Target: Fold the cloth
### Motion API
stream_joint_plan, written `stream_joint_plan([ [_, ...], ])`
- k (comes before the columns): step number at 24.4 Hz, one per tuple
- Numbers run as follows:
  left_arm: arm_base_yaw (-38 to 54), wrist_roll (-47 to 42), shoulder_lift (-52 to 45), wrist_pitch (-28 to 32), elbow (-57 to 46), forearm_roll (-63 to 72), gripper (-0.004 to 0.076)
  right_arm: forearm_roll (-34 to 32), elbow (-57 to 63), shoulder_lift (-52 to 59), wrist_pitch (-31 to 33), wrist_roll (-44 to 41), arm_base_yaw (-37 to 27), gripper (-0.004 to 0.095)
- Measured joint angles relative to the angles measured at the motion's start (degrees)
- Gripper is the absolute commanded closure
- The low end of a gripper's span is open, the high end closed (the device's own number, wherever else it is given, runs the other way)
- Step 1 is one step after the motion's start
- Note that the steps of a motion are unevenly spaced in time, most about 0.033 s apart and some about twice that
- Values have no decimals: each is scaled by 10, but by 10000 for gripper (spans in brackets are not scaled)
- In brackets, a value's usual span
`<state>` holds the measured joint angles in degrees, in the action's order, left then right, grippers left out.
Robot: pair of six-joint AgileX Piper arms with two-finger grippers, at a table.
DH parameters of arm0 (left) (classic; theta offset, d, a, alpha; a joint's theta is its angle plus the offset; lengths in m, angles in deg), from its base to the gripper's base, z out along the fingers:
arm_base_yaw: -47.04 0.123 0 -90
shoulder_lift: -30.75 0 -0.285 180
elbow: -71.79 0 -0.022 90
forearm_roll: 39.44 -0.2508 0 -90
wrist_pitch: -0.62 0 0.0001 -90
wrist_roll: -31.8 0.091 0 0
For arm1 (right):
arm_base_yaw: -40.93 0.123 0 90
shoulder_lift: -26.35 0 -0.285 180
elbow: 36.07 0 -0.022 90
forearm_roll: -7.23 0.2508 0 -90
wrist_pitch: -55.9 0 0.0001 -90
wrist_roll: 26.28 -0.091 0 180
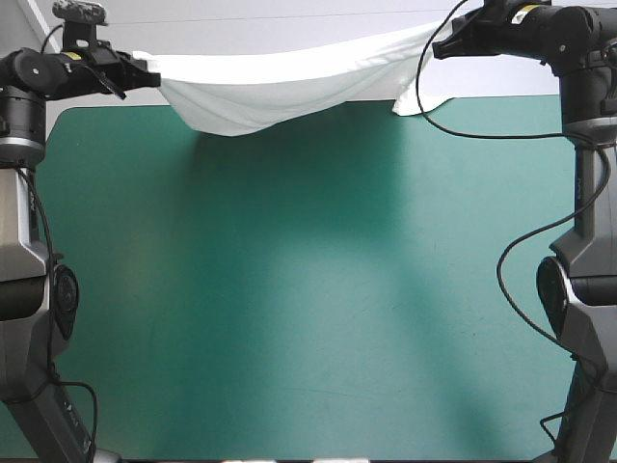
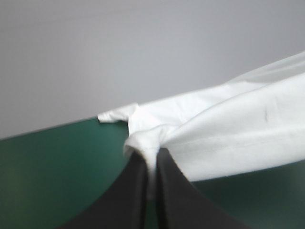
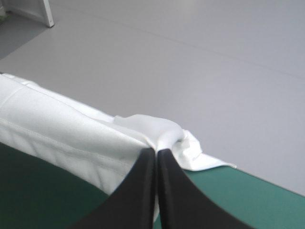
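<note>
Broad table (image 1: 289, 386) under a teal-green cover (image 1: 241, 289), filling most of the high view. Thin dark rim along the far edge, rounded at the far left corner. Evenly lit from above, with no hard glare. Darker in a soft band of shadow (image 1: 289, 164) just inside the far edge, paler toward the near edge. Beyond the far edge, plain pale grey floor (image 1: 289, 24), smooth, crossed by faint straight seams. Far off on that floor, a white post (image 3: 47, 14), its top out of view.

My left arm (image 1: 19, 207) and right arm (image 1: 590, 183): grey shells, black joints, small yellow wrist labels (image 1: 525, 14), black fin-shaped fingers (image 2: 131, 200).
</note>
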<state>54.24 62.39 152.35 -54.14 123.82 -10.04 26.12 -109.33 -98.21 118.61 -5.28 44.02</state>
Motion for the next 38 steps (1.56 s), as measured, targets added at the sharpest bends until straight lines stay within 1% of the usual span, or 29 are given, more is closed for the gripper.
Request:
stream_joint_plan([
  [3, 0, 12, -10, -14, -53, 5, 705, 14, 32, 14, 33, 1, 0, 903],
  [6, 0, 11, -42, -40, -66, -12, 705, 30, 78, 35, 70, 7, 2, 903],
  [11, 0, -19, -91, -96, -80, -86, 705, 27, 206, 82, 74, 22, 12, 903],
  [13, 0, -37, -114, -99, -131, -113, 705, 12, 311, 122, 43, 28, 20, 903],
  [15, 0, -41, -126, -88, -179, -116, 705, 8, 385, 159, 5, 30, 24, 903],
  [20, 0, -41, -180, -33, -322, -98, 705, 5, 578, 263, -80, 34, 24, 903],
  [24, 0, -41, -247, 6, -425, -100, 705, 9, 712, 340, -131, 39, 24, 903],
  [25, 0, -39, -275, 19, -467, -105, 705, 9, 768, 366, -145, 36, 24, 903],
  [28, 0, -39, -329, 27, -545, -124, 705, 4, 862, 422, -155, 26, 24, 903],
  [29, 0, -41, -358, 26, -582, -137, 705, -15, 908, 458, -157, 7, 24, 903],
  [32, 0, -53, -408, 22, -638, -147, 705, -50, 968, 515, -154, -30, 24, 904],
  [33, 0, -62, -440, 10, -676, -150, 705, -75, 1004, 548, -146, -55, 24, 904],
  [35, 0, -70, -487, -14, -739, -156, 705, -93, 1055, 589, -131, -84, 24, 905],
  [38, 0, -106, -551, -32, -827, -184, 705, -85, 1098, 633, -120, -107, 24, 904],
])
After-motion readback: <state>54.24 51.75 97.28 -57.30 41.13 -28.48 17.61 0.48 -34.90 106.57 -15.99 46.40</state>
